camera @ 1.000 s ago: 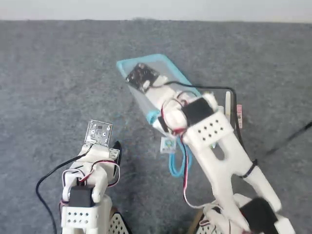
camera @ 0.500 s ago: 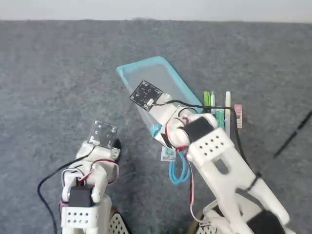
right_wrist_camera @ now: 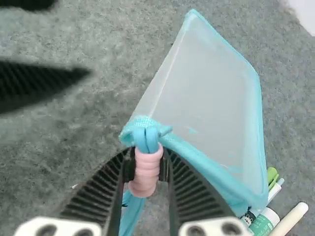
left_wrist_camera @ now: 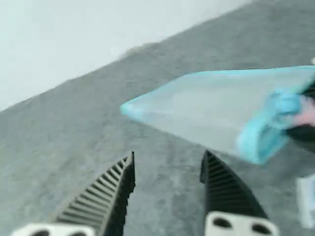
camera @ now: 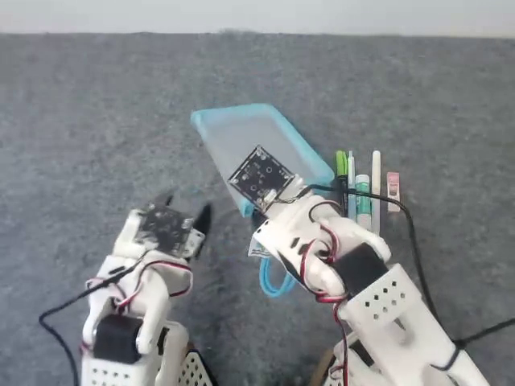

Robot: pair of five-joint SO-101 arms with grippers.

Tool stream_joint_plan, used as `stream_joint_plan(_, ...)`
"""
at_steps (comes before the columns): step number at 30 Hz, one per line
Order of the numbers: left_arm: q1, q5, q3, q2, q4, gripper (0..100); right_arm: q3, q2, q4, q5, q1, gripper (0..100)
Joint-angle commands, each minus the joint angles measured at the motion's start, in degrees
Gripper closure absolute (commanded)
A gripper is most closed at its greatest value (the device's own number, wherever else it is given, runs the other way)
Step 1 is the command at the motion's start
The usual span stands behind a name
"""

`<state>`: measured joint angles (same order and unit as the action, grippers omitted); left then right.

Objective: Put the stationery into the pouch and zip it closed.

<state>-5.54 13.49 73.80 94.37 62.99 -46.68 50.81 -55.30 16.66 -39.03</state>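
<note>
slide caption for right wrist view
Right gripper pinches the pink tab on the corner of the blue pouch.

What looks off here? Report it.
The pouch lies askew, diagonal on the grey mat, and the right gripper pinches a pink tab at its corner. The stationery lies in a row beside the pouch, not inside it. Nothing looks spilled or damaged.

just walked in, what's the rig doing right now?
The right gripper is shut on the pink tab at one end of the blue pouch. The left gripper is open and empty, close to the pouch but not touching it. The stationery lies on the grey mat beside the pouch, not yet inside.
</note>
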Motion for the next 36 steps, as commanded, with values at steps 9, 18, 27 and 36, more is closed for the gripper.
stream_joint_plan(9, -8.88, -1.67, -2.77, -15.12, -6.33, 73, 0.79, -0.31, -0.31, 0.79, -0.66, 99.1)
stream_joint_plan(18, -2.64, -2.02, 0.75, -15.21, -14.24, 73, 0.97, -0.13, -3.38, 0.79, -1.01, 99.1)
stream_joint_plan(27, -2.11, -1.67, 4.44, -15.21, -17.49, 74, 0.97, -0.04, -4.53, 0.88, -1.01, 99.1)
stream_joint_plan(36, 6.68, -1.76, 4.88, -15.21, -19.43, 74, -2.81, 6.81, -9.80, 4.40, -0.57, 99.1)
